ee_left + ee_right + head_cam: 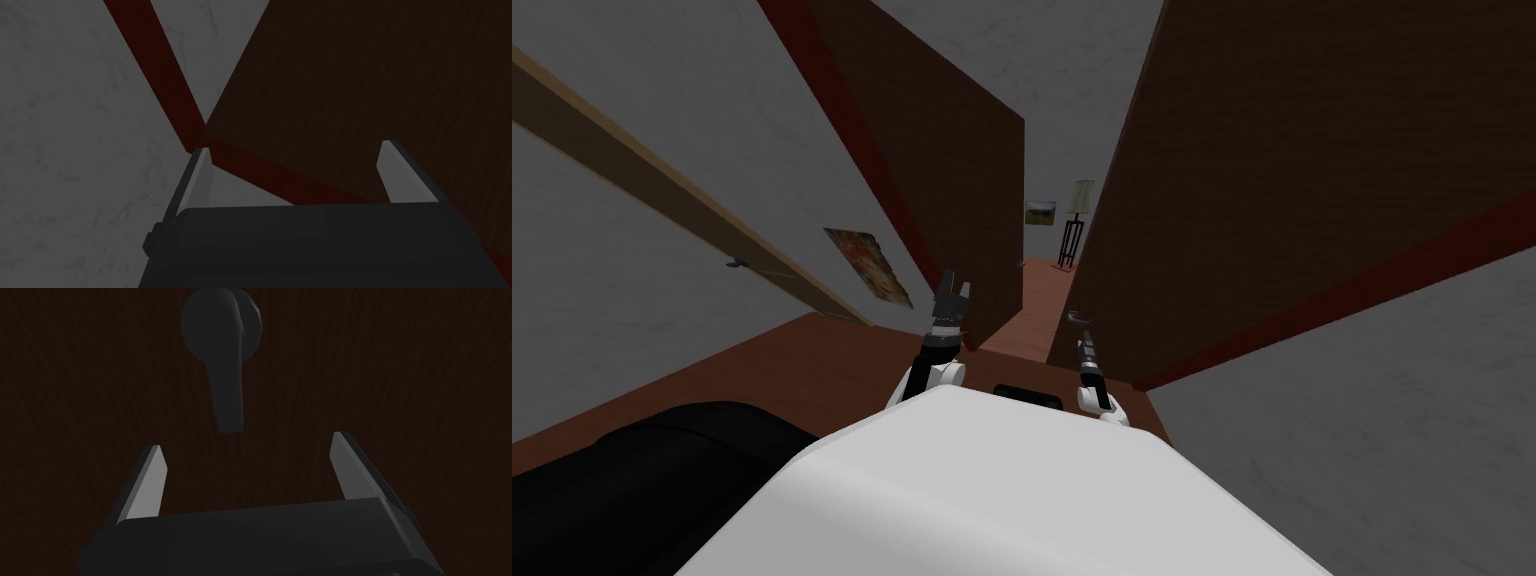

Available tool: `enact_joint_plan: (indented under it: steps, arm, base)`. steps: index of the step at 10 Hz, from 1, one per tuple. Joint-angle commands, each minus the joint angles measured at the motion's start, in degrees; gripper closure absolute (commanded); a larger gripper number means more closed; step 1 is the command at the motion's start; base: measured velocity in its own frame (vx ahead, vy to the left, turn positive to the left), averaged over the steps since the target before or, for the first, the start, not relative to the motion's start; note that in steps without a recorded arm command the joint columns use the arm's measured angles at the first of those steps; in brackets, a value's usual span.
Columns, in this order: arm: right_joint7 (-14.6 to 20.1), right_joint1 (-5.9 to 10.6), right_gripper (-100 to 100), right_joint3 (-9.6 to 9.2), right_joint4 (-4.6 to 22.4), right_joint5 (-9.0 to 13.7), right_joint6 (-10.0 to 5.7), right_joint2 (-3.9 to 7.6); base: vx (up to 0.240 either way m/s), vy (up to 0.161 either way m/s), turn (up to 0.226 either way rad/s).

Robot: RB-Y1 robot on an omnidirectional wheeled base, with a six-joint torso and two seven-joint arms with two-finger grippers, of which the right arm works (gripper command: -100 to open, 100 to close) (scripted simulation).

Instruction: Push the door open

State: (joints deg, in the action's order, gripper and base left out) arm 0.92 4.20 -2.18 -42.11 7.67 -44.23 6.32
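While the right gripper (246, 441) is shown with its fingers spread wide and empty, the dark brown door (400, 363) is seen flat ahead of them, its lever handle (226, 383) just beyond the fingertips. The left gripper (295, 146) is likewise open and empty before another brown door leaf (350, 75).

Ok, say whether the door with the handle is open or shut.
Open: beside the door, past its handle, a gap shows a lamp beyond.

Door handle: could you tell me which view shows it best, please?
Right wrist view: the handle looms large just beyond the open right end effector. The head view shows it tiny; the left wrist view faces another door.
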Motion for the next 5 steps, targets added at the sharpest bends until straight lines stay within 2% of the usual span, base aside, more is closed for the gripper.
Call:
enact_joint_plan:
  steps: [1, 5]
  arm:
    - [-0.10, 0.04, -100, 0.20, 0.21, 0.06, -0.16, -0.06]
    - [-0.33, 0.19, -100, 0.69, 0.88, 0.19, -0.59, -0.24]
  base:
    - [0.194, -0.017, 0.034]
    - [0.191, -0.025, 0.026]
